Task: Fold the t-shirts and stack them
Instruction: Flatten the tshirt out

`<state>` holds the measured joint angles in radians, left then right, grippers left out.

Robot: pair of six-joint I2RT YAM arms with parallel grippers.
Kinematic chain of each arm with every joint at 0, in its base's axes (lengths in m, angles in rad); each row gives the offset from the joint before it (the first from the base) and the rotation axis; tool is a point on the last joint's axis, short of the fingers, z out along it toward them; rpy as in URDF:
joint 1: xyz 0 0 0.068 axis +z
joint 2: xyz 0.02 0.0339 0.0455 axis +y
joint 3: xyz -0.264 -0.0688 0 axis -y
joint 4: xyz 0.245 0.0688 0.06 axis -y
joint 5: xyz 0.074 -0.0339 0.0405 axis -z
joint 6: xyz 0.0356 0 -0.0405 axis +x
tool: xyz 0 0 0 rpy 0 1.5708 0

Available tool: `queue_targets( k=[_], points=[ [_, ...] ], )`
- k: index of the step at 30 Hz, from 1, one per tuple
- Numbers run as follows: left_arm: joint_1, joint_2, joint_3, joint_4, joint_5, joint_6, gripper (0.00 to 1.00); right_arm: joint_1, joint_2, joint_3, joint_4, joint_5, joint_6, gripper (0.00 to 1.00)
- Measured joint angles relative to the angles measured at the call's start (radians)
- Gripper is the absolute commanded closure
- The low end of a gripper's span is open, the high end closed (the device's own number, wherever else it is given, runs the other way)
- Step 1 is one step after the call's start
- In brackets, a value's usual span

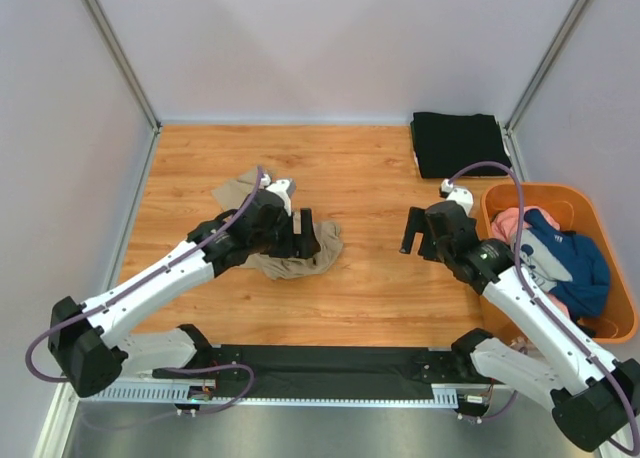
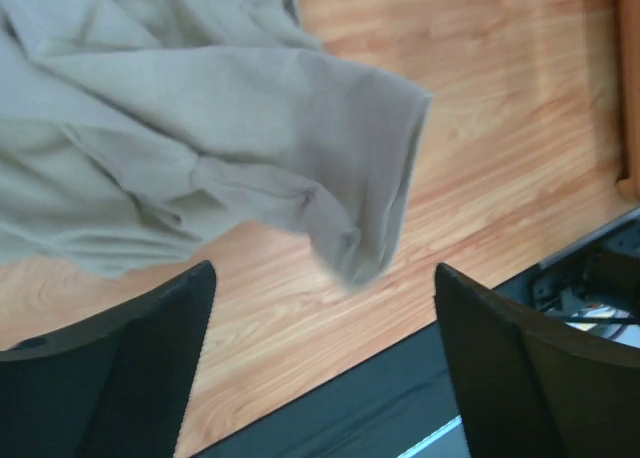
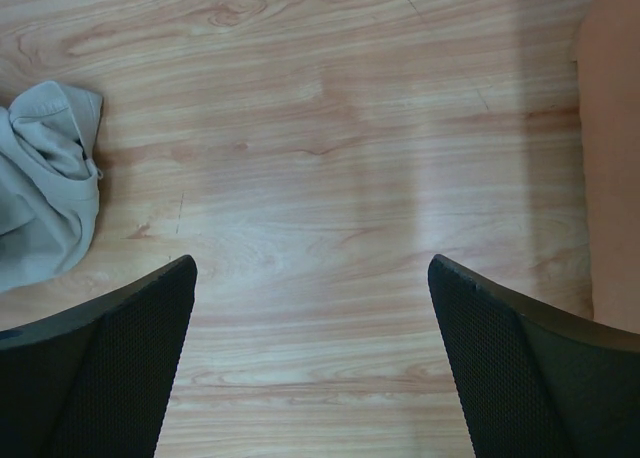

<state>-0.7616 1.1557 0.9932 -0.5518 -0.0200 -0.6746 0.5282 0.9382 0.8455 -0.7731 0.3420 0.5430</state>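
Seen top cam only: folded black shirt (image 1: pixel 458 143). Noted L gripper (image 2: pixel 322 278) spread above tan shirt (image 2: pixel 200 128), R gripper (image 3: pixel 311 263) spread over wood tabletop (image 3: pixel 320 128); grey walls (image 1: pixel 330 48).

Top view looks steeply down over the table (image 1: pixel 370 178); both close wrist views share the tan shirt (image 2: pixel 200 128).
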Motion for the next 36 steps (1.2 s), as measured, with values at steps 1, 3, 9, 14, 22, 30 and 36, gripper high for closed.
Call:
queue_targets(
  k=[1,3,9,14,22,30,36],
  points=[
    [-0.011,0.004,-0.008,-0.018,0.004,0.010,0.00,-0.002,-0.003,0.000,-0.004,0.003,0.003,0.00],
    [-0.015,-0.012,-0.026,-0.062,-0.023,0.025,0.00,-0.002,-0.003,0.000,-0.011,-0.008,0.006,0.00],
    [0.078,-0.185,-0.035,-0.170,-0.166,0.045,0.01,0.009,0.023,-0.015,0.064,-0.193,0.005,0.01],
    [0.295,-0.276,-0.040,-0.204,-0.196,0.044,0.02,0.050,0.229,0.049,0.170,-0.343,0.010,0.06],
    [0.436,-0.301,-0.050,-0.253,-0.191,0.055,0.03,0.053,0.639,0.167,0.338,-0.479,0.047,0.19],
    [0.528,-0.254,-0.066,-0.232,-0.147,0.042,0.05,0.070,0.729,0.153,0.443,-0.542,0.073,0.27],
    [0.539,-0.196,-0.101,-0.213,-0.098,0.029,0.06,0.077,0.795,0.140,0.505,-0.553,0.072,0.37]
  ],
)
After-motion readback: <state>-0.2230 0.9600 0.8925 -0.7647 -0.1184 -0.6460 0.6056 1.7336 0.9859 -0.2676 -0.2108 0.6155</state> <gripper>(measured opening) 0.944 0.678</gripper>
